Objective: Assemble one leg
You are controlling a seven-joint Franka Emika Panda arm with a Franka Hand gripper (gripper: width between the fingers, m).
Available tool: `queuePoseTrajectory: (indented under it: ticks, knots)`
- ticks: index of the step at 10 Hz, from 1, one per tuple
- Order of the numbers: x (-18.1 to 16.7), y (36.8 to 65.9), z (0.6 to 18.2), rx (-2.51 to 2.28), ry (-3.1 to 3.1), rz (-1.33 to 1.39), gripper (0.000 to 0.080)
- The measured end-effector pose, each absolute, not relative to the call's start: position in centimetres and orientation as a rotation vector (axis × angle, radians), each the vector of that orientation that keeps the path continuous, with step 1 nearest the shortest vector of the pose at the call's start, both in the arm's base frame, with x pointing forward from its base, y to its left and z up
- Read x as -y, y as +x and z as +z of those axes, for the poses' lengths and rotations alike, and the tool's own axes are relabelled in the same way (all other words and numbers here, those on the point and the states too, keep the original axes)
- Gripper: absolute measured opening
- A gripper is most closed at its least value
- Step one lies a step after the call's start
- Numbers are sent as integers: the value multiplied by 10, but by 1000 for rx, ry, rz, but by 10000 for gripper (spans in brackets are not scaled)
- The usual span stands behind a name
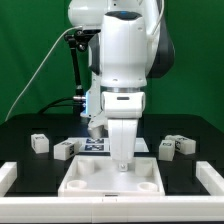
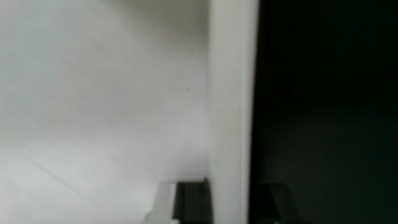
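Note:
The large white panel (image 1: 100,182) with raised rims lies at the front of the black table. My gripper (image 1: 122,163) reaches down onto its far rim. In the wrist view the rim (image 2: 231,90) runs between my two dark fingers (image 2: 192,205), which stand tight against either side of it, so the gripper (image 2: 231,203) is shut on the panel's rim. Four small white tagged legs lie apart from the gripper: two at the exterior view's left (image 1: 38,142) (image 1: 64,149) and two at its right (image 1: 167,147) (image 1: 185,144).
The marker board (image 1: 93,145) lies flat behind the panel, near the arm's base. White border pieces sit at the table's front corners (image 1: 8,176) (image 1: 212,176). A black cable hangs at the back left.

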State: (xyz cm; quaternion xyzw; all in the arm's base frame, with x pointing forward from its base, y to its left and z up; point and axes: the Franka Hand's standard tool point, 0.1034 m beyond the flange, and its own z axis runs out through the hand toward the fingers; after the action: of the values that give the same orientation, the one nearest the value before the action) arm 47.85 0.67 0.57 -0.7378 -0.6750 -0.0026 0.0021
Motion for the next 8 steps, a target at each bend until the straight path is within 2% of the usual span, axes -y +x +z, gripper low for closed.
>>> queuePoseTrajectory:
  ticks: [6,8]
  knots:
    - [-76,484,7,2174,-2214,-51,61]
    - [-82,485,7,2162,-2225,-53,61]
